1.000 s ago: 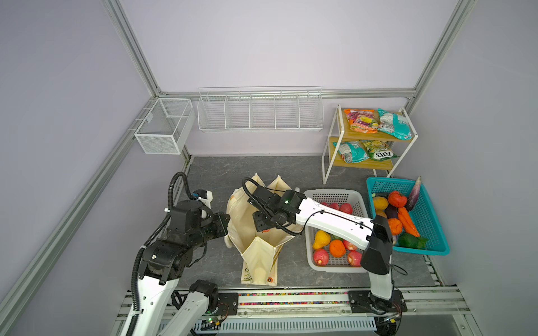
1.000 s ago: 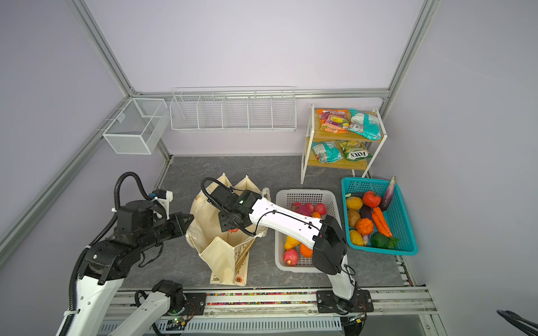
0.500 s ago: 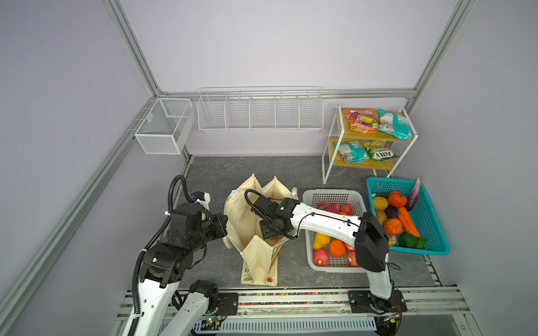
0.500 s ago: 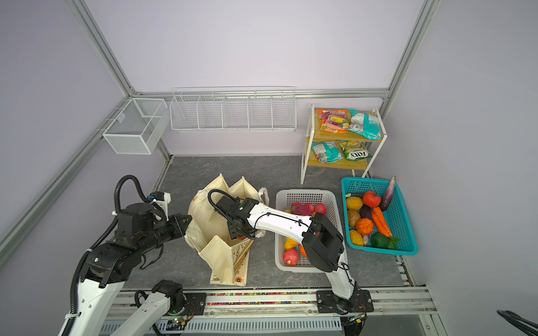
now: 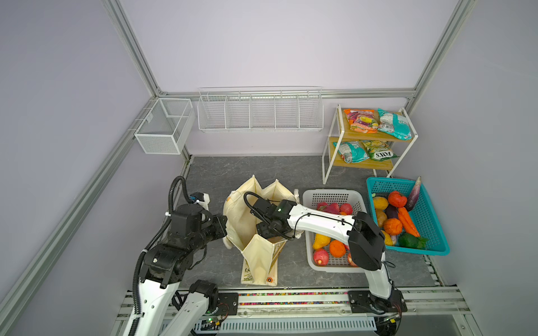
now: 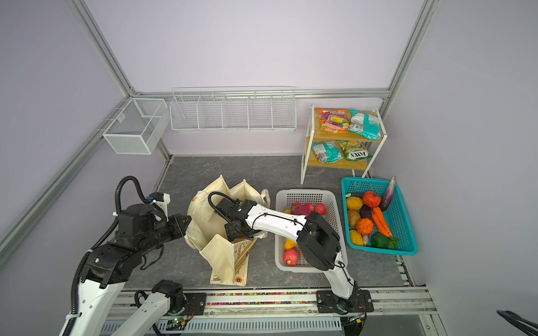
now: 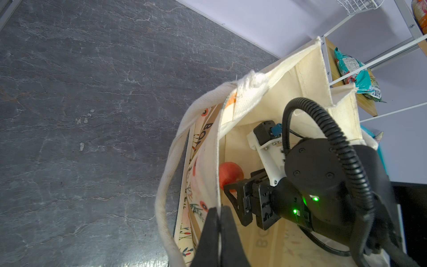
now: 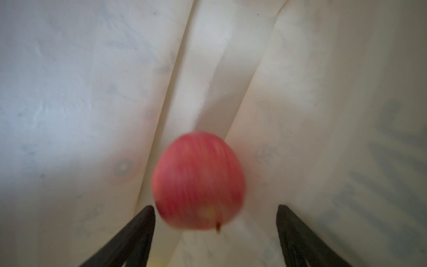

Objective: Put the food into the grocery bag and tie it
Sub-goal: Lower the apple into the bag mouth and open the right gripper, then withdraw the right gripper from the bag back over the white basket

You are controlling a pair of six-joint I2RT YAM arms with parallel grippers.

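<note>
Red apple (image 8: 198,181), blurred, was inside the cream canvas floral tote bag (image 5: 243,216), just beyond the fingertips of the right gripper (image 8: 215,207), whose jaws stood wide apart, holding nothing. The left gripper (image 7: 218,216) was pinched tight on the bag's rim. The white perforated plastic basket (image 5: 332,193) held loose fruit (image 5: 337,248); the teal plastic basket (image 5: 435,232) held mixed produce (image 5: 392,226).

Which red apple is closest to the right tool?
The apple inside the grocery bag, just beyond the open right tool; the others lie in the white basket.
</note>
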